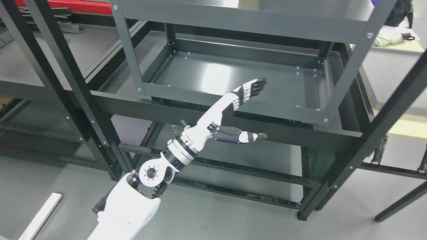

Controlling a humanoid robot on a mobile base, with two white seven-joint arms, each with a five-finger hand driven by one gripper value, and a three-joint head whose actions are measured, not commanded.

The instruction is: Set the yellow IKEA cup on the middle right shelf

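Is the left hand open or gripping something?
Open: the white-and-black left hand has fingers extended, thumb spread, nothing between them.

My left hand (233, 108) is white with black fingertips (257, 84) and a black-and-white thumb. The dark grey metal shelf unit (233, 80) stands on a pale grey floor (233, 220); far left, a red bar (83, 6).

You saw the shelf unit (233, 96) cut off at the top edge; your left arm (130, 210) ran off the bottom edge.
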